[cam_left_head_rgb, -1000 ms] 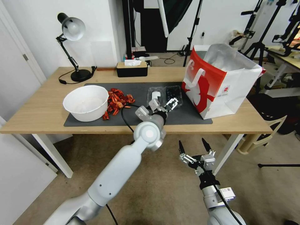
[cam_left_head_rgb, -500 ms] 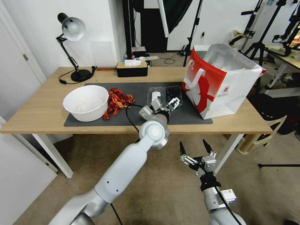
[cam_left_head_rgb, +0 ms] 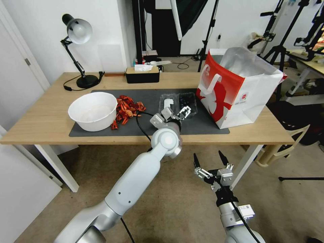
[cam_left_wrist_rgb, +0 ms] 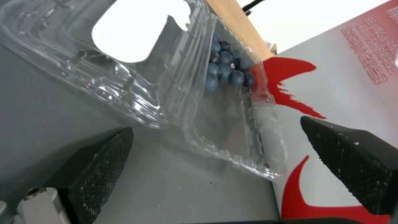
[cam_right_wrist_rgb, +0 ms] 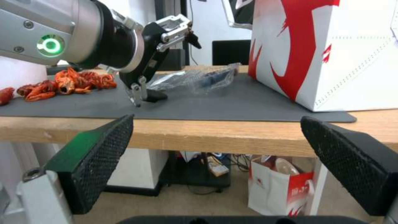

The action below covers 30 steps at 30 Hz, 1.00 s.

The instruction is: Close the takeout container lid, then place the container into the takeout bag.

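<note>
The takeout container [cam_left_head_rgb: 179, 100] lies open on the dark mat, its berry half [cam_left_head_rgb: 187, 99] toward the bag and the lid [cam_left_head_rgb: 167, 100] flat beside it. In the left wrist view the lid [cam_left_wrist_rgb: 104, 71] and the berry half [cam_left_wrist_rgb: 232, 102] sit just past the fingers. My left gripper [cam_left_head_rgb: 175, 112] [cam_left_wrist_rgb: 215, 124] is open at the container's near edge, with nothing between its fingers. In the right wrist view the left gripper [cam_right_wrist_rgb: 168, 62] has one finger down by the mat. The takeout bag [cam_left_head_rgb: 236, 87] [cam_right_wrist_rgb: 331, 53] stands open to the right. My right gripper [cam_left_head_rgb: 207, 158] [cam_right_wrist_rgb: 215, 118] is held open in front of the table's front edge.
A big white bowl [cam_left_head_rgb: 92, 110] and a pile of red crayfish [cam_left_head_rgb: 126, 107] lie on the mat's [cam_left_head_rgb: 202, 125] left part. A desk lamp [cam_left_head_rgb: 79, 50] and a black tissue box [cam_left_head_rgb: 142, 74] stand at the back of the wooden table [cam_left_head_rgb: 40, 118].
The left arm's elbow has swung to the right and its gripper has crept slightly closer to the container. The right arm has stayed put.
</note>
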Motion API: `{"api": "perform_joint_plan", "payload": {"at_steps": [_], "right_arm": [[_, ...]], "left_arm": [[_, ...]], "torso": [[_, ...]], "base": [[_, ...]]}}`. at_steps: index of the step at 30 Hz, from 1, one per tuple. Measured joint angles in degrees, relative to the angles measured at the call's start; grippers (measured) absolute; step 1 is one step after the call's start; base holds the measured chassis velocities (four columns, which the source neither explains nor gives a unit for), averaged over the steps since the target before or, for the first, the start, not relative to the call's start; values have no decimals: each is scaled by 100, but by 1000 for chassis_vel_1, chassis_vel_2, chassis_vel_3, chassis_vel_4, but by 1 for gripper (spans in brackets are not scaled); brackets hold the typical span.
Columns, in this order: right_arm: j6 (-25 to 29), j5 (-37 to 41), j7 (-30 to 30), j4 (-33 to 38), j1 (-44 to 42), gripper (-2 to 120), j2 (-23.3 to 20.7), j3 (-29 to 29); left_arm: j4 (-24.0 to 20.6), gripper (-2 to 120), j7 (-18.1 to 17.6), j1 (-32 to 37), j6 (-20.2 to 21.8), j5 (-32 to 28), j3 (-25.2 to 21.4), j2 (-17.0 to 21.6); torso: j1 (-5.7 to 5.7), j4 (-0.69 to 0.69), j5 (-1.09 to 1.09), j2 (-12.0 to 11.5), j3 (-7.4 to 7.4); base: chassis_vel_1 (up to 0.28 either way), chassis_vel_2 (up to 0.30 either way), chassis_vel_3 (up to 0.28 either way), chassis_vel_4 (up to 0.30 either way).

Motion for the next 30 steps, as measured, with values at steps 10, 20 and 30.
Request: {"api": "perform_joint_plan", "payload": {"at_steps": [10, 20, 30], "right_arm": [[9, -21, 0, -36, 4, 100, 22, -17], [21, -37, 0, -54, -1, 100, 27, -24], [18, -106, -3, -104, -22, 100, 81, -64]], "left_arm": [[111, 100, -2, -76, -44, -14, -56, -55], [225, 100, 34, -109, -131, -30, -123, -130], [150, 100, 340, -74, -272, 9, -223, -135]], "torso": [[0, 0, 0, 0, 0], [0, 0, 0, 0, 0], [0, -1, 0, 0, 0]], "base": [[0, 0, 0, 0], [0, 0, 0, 0], [0, 0, 0, 0]]}}
